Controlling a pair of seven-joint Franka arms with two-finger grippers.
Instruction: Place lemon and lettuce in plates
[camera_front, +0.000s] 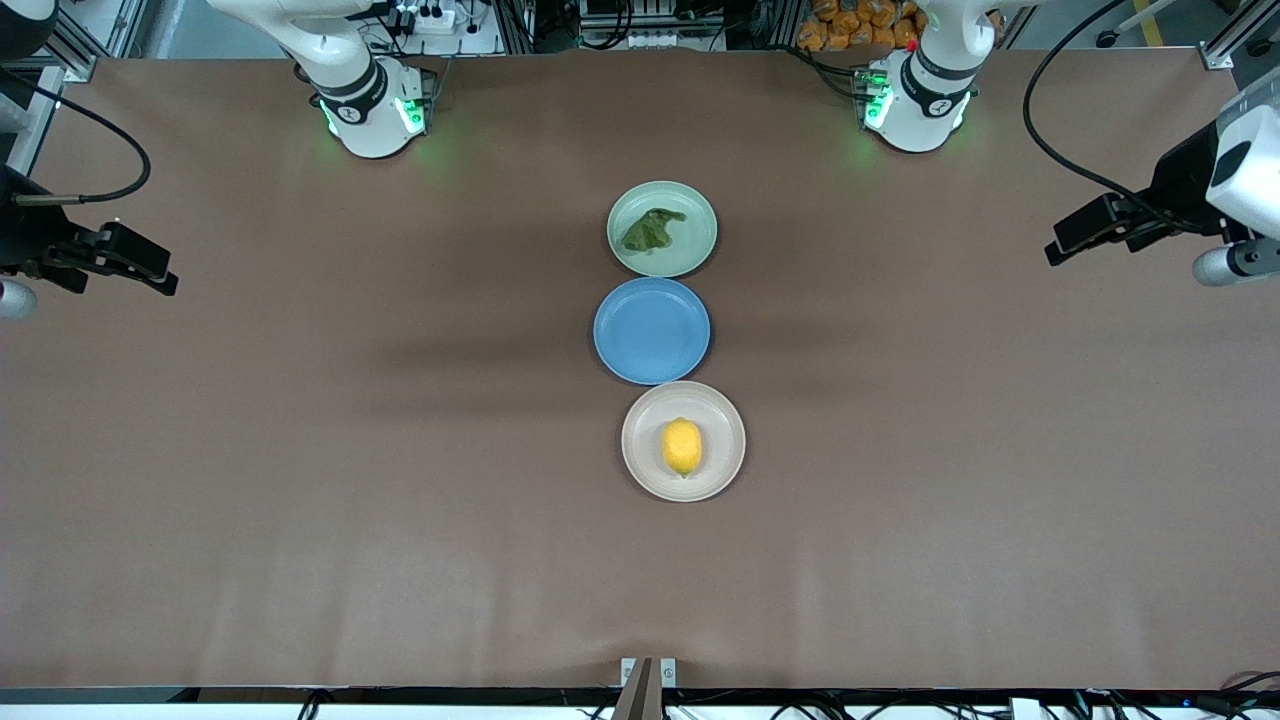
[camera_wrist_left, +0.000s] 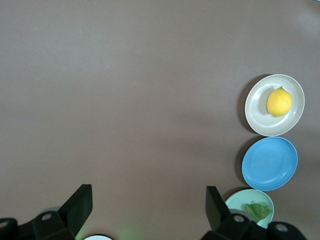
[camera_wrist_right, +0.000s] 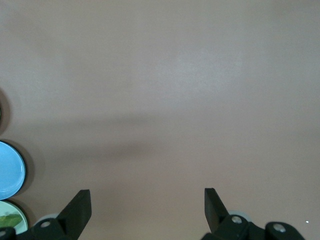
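A: Where do the pincers stand?
B: The left pincer (camera_front: 1062, 240) hangs over the table (camera_front: 300, 450) at the left arm's end, drawn up high, its fingers (camera_wrist_left: 77, 202) spread wide and holding nothing. The right pincer (camera_front: 150, 272) hangs the same way over the right arm's end, fingers (camera_wrist_right: 80, 205) apart and bare. Both arms wait, pulled well away from the middle.
A: And the task's things?
B: Three plates sit in a close row down the table's middle. The lettuce (camera_front: 651, 230) lies in the mint green plate (camera_front: 695, 205), the one nearest the bases. The blue plate (camera_front: 651, 330) comes next. The lemon (camera_front: 682, 446) rests in the cream-white plate (camera_front: 640, 440), nearest the front camera.
A: Room to move?
B: Wide bare table lies between each pincer and the row, and between the cream-white plate and the table's edge toward the front camera.
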